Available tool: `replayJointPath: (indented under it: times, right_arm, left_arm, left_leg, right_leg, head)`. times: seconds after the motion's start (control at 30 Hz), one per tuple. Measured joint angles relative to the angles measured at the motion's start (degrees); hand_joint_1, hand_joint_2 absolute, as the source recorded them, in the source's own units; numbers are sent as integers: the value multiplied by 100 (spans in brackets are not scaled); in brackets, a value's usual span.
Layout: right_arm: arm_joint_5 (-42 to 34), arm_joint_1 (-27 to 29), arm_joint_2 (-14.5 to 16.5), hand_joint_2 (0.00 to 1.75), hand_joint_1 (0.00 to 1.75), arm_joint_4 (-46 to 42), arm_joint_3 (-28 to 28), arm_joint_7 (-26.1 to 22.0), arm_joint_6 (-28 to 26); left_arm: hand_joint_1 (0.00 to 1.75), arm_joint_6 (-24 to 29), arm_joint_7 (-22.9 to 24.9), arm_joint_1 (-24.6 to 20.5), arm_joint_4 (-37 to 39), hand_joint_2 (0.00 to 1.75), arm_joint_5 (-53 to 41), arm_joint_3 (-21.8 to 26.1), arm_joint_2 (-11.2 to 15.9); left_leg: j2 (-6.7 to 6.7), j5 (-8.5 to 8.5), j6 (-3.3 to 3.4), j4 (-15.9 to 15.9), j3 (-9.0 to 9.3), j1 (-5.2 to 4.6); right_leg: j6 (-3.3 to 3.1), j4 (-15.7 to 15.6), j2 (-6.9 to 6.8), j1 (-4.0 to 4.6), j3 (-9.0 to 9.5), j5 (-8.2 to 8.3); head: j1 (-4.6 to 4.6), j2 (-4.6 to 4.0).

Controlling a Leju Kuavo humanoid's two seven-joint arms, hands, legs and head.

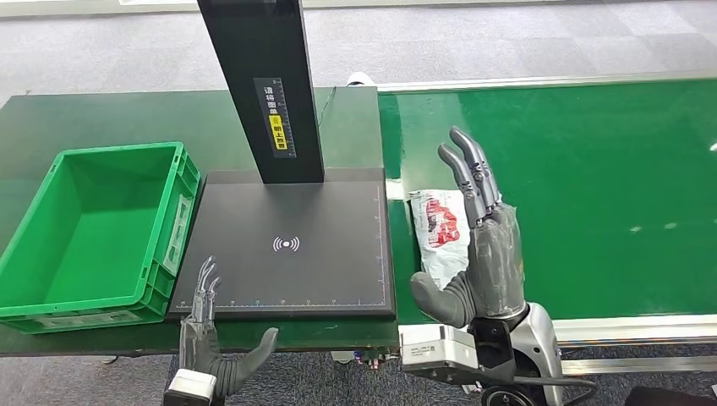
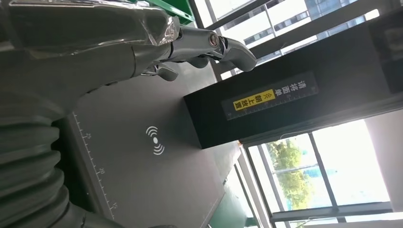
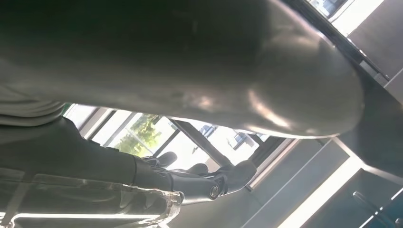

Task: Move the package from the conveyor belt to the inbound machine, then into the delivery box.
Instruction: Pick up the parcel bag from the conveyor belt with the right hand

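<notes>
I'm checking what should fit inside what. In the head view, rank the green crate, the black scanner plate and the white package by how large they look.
Largest to smallest:
1. Black scanner plate
2. Green crate, close to the plate in apparent size, so that order is unsure
3. White package, clearly smallest, partly hidden by the right hand

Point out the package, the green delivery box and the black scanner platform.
package [image 1: 440,222], head view, on its red print, left of the right hand.
green delivery box [image 1: 173,227], head view, on its right wall.
scanner platform [image 1: 287,271], head view, on the bare surface below the white symbol.
</notes>
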Motion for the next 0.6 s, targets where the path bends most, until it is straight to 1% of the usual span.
replayJointPath:
  times: [0.13, 0.2, 0.27, 0.33, 0.37, 0.47, 0.6]
  right_arm:
    - [-317, -71, -193, 0, 0, 93, -42, 30, -169]
    - [-628, -198, -311, 87, 0, 207, -57, 51, -91]
    - [-1041, -377, -378, 175, 0, 452, -116, 261, 153]
    - [-1318, -583, -388, 175, 0, 1054, -322, 494, 312]
    - [-1314, -707, -389, 175, 0, 1504, -483, 532, 288]
    - [-1011, -1096, -419, 175, 0, 2905, -1002, 515, 69]
    - [-607, -1388, -484, 175, 0, 4223, -1415, 573, 30]
  left_arm:
    - [0, -41, 49, 139, -141, 175, -19, 11, -5]
    - [0, -99, 58, 174, -199, 175, -17, 25, -4]
    - [0, -170, 58, 154, -221, 175, -7, 55, -15]
    - [0, -248, 38, 70, -207, 175, 14, 116, -38]
    - [0, -298, 24, 13, -191, 175, 30, 160, -49]
    - [0, -455, -10, -133, -138, 175, 71, 310, -68]
    - [0, -515, -137, -219, -56, 175, 144, 454, -69]
  left_leg:
    - [0, 0, 0, 0, -2, 0]
    - [0, 0, 1, 0, -1, -1]
    - [0, 0, 1, 0, 4, 0]
    - [-2, 2, 2, 0, 10, 1]
    - [-7, 5, 4, 0, 11, 1]
    - [-23, 14, 10, 1, 10, -1]
    - [-26, 14, 10, 2, 8, -2]
  right_leg:
    - [0, 0, 0, 0, 2, 0]
    - [0, 0, 0, -1, 2, 1]
    - [0, 0, 0, 0, 6, 1]
    - [0, 0, -2, 1, 15, 2]
    - [0, 0, -5, 1, 18, 3]
    - [1, 0, -17, -1, 22, 8]
    - [3, 0, -20, -3, 18, 9]
  head:
    - [-1, 0]
    - [0, 0]
    - [1, 0]
    - [-1, 0]
    - [-1, 0]
    - [1, 0]
    - [-1, 0]
